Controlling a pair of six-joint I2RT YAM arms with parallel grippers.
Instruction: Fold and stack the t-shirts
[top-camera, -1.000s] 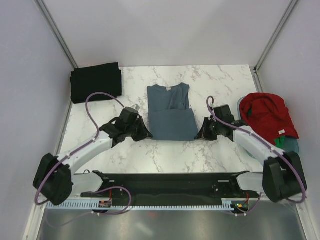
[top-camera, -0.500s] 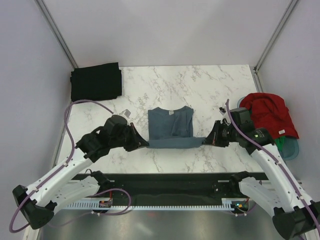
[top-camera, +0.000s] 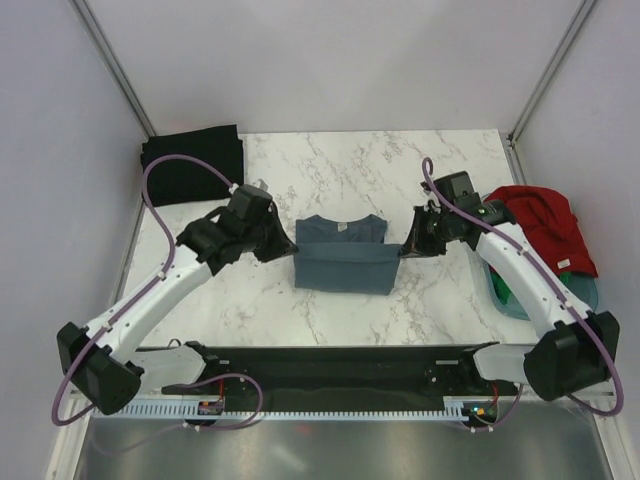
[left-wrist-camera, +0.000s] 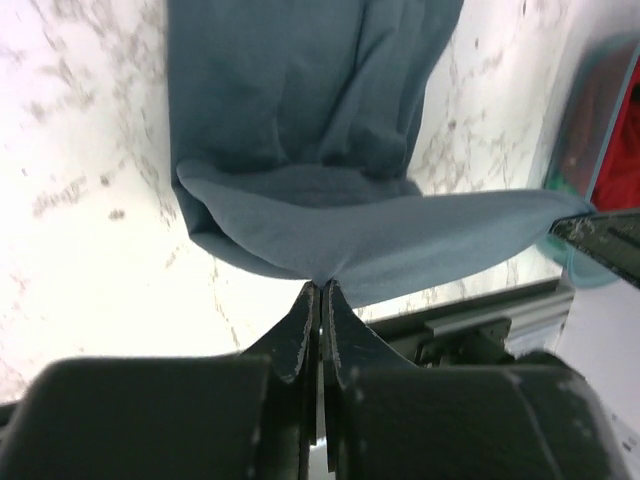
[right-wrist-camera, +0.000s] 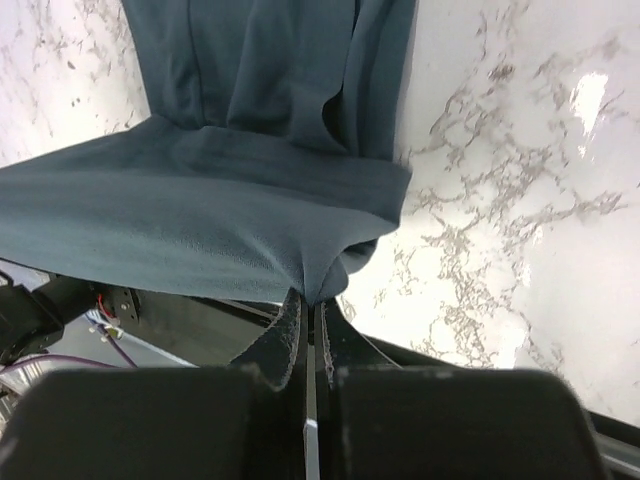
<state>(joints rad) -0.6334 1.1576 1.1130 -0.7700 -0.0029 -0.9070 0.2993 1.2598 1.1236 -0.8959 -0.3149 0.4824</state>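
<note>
The slate blue-grey t-shirt (top-camera: 342, 262) lies mid-table, its lower half doubled up over the upper half. My left gripper (top-camera: 290, 248) is shut on its left corner of the raised fold (left-wrist-camera: 322, 282). My right gripper (top-camera: 403, 250) is shut on the right corner (right-wrist-camera: 318, 296). The fold hangs stretched between them above the table. A folded black t-shirt (top-camera: 193, 164) lies at the back left. The red t-shirt (top-camera: 535, 228) is heaped on the tub at the right, with a bit of green t-shirt (top-camera: 562, 285) under it.
A pale blue plastic tub (top-camera: 588, 295) stands at the table's right edge under the red heap. White walls and metal posts close the back and sides. The black base rail (top-camera: 330, 372) runs along the near edge.
Both grippers lifted the shirt's lower edge off the table, drew it toward the near edge, then carried it back over the upper half. The shirt's outline is now shorter.
</note>
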